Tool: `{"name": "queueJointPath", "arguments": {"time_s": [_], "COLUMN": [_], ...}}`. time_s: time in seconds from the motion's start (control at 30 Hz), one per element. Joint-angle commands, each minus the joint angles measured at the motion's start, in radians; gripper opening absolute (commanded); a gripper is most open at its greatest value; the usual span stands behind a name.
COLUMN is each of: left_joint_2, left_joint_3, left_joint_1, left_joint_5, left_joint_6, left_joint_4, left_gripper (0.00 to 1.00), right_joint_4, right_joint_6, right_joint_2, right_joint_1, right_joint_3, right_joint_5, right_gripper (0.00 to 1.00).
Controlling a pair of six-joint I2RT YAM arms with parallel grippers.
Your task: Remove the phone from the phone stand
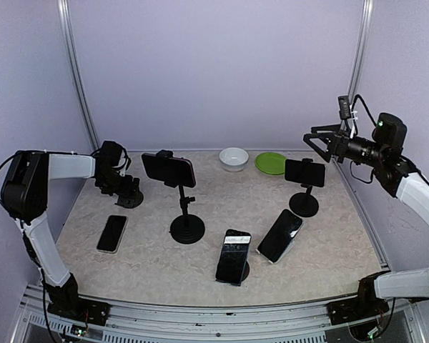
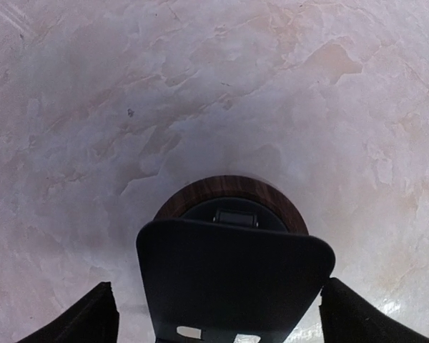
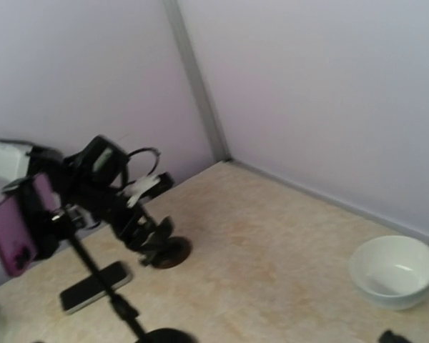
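Observation:
A low phone stand (image 1: 131,198) with a round wood-rimmed base (image 2: 232,193) and a black back plate (image 2: 232,279) stands at the far left and carries no phone. My left gripper (image 1: 120,186) is open, and its black fingers (image 2: 93,318) straddle that plate on both sides. A dark phone (image 1: 112,233) lies flat on the table in front of this stand. My right gripper (image 1: 320,141) hangs high at the far right, open and holding nothing. Its fingers do not show clearly in the right wrist view.
A tall stand (image 1: 186,227) holds a phone (image 1: 169,170) sideways, and a shorter one (image 1: 304,203) holds another (image 1: 304,173). Two phones (image 1: 233,256) (image 1: 280,234) lean on low stands near the front. A white bowl (image 1: 234,158) and a green plate (image 1: 271,163) sit at the back.

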Motion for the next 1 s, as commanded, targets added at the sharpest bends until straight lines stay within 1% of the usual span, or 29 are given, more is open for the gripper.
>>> {"name": "queueJointPath", "arguments": {"time_s": [0.0, 0.1, 0.17, 0.3, 0.5, 0.63, 0.83, 0.9, 0.97], "left_joint_2": [-0.132, -0.219, -0.278, -0.408, -0.653, -0.798, -0.928, -0.97, -1.019], "left_joint_3": [-0.042, -0.067, -0.079, -0.1, -0.168, -0.227, -0.251, -0.263, -0.282], "left_joint_1": [-0.03, -0.053, -0.102, -0.149, -0.19, -0.207, -0.245, -0.26, -0.274], "left_joint_5": [-0.041, -0.076, -0.122, -0.172, -0.16, -0.139, -0.164, -0.146, -0.09], "left_joint_6": [-0.011, 0.005, 0.026, 0.058, 0.073, 0.089, 0.111, 0.116, 0.126], "left_joint_4": [0.01, 0.027, 0.031, 0.045, 0.112, 0.162, 0.132, 0.138, 0.151], "left_gripper": [0.99, 0.99, 0.99, 0.99, 0.99, 0.99, 0.99, 0.99, 0.99], "right_joint_4": [-0.045, -0.062, -0.066, -0.027, 0.058, 0.121, 0.227, 0.306, 0.4], "right_joint_6": [-0.051, -0.067, -0.078, -0.086, -0.097, -0.115, -0.177, -0.192, -0.203], "right_joint_2": [0.012, 0.019, 0.02, 0.02, 0.038, 0.089, 0.203, 0.243, 0.289], "right_joint_1": [0.068, 0.107, 0.133, 0.188, 0.298, 0.374, 0.508, 0.545, 0.588], "right_joint_3": [0.046, 0.053, 0.05, 0.021, -0.049, -0.083, -0.086, -0.093, -0.106], "right_joint_5": [0.013, 0.013, 0.02, 0.013, 0.055, 0.089, 0.176, 0.2, 0.208], "right_gripper": [1.0, 1.0, 1.0, 1.0, 0.99, 0.99, 0.97, 0.95, 0.92]}}
